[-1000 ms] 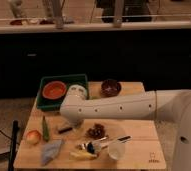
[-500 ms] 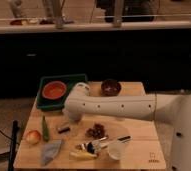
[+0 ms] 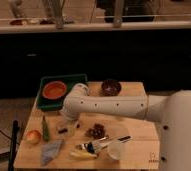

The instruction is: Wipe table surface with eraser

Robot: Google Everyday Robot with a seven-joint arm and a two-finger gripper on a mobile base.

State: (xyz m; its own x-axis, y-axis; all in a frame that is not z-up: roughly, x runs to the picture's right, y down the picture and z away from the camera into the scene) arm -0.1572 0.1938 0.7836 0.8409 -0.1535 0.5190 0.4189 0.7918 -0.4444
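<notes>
My white arm reaches in from the right across the wooden table (image 3: 139, 95). The gripper (image 3: 66, 125) points down at the table's left middle. A small dark block, probably the eraser (image 3: 63, 131), lies on the wood right under the gripper. I cannot tell whether the gripper is touching or holding it. The arm's wrist hides the gripper's upper part.
A green tray (image 3: 74, 78) with an orange bowl (image 3: 55, 90) stands at the back left, and a dark bowl (image 3: 110, 86) at the back. A green vegetable (image 3: 45, 129), an apple (image 3: 33, 136), a grey cloth (image 3: 51, 150), a banana (image 3: 83, 155), a white cup (image 3: 116, 149) and dark grapes (image 3: 95, 131) lie near the gripper.
The arm has shifted only slightly over the table's left middle. The objects on the table have not moved.
</notes>
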